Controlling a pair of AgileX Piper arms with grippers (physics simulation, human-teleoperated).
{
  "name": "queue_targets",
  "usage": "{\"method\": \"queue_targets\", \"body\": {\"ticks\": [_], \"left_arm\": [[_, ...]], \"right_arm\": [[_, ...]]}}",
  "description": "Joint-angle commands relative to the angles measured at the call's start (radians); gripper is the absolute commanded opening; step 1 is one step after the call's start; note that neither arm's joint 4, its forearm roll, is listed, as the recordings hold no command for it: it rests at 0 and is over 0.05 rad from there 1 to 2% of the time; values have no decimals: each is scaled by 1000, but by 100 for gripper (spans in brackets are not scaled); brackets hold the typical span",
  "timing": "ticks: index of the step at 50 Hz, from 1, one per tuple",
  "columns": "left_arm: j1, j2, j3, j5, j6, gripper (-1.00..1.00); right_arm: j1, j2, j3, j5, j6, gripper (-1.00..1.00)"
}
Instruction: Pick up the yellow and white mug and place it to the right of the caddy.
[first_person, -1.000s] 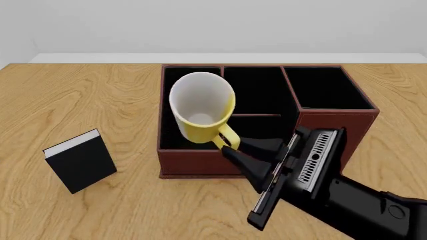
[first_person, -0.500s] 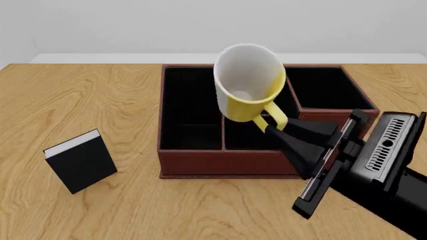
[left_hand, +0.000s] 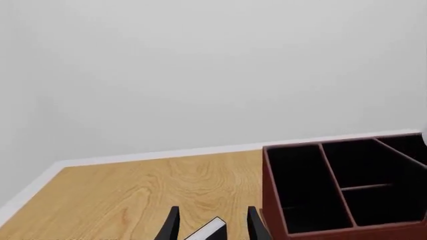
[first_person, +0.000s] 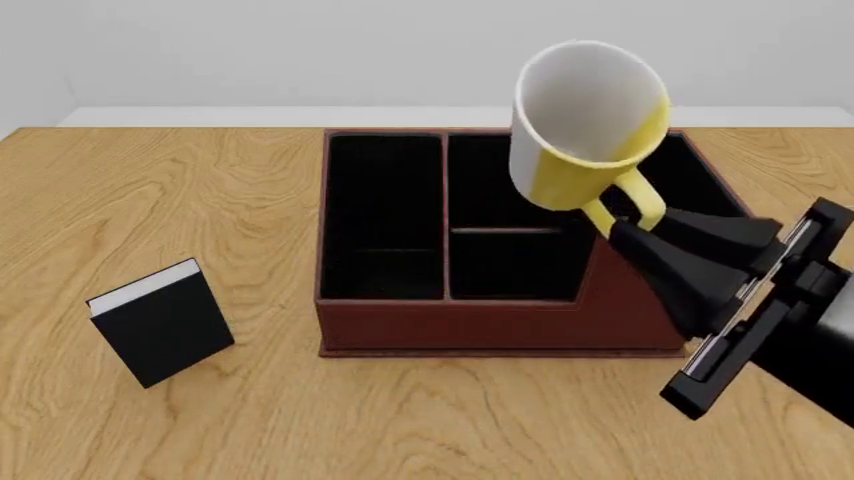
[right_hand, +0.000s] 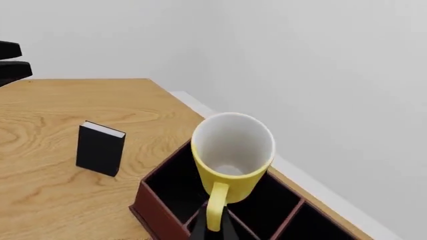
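Black fingers of the right gripper (first_person: 638, 232) pinch the yellow loop handle of the yellow and white mug (first_person: 583, 125), holding it tilted in the air above the right-hand compartments of the caddy (first_person: 494, 305), its white inside turned toward the front camera. Nearer the worktop's (first_person: 200, 190) left edge a small black book (first_person: 160, 323) stands apart from the caddy. Left gripper (left_hand: 210, 227) fingers are spread, holding nothing.

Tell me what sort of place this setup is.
Probably a simulated desk or office tabletop: a bare wooden table against a plain white wall, holding a leather-look caddy, a small black book and a yellow and white mug held by the right gripper.
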Motion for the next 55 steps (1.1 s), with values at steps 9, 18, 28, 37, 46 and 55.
{"method": "queue_targets", "body": {"ticks": [9,18,28,37,46,55], "left_arm": [[-2,0,25,-16,0,100],[-12,0,30,-20,2,100],[-21,0,46,-29,3,100],[-18,0,52,-32,1,100],[-12,0,49,-30,-1,100],[-16,0,58,-36,-3,100]], "right_arm": [[-99,-96,-24,96,-11,-100],[-126,-124,-33,136,-14,-100],[-199,-157,-69,184,-19,-100],[-250,-180,-101,232,-20,-100],[-299,-219,-107,270,-20,-100],[-335,-261,-89,297,-15,-100]]}}
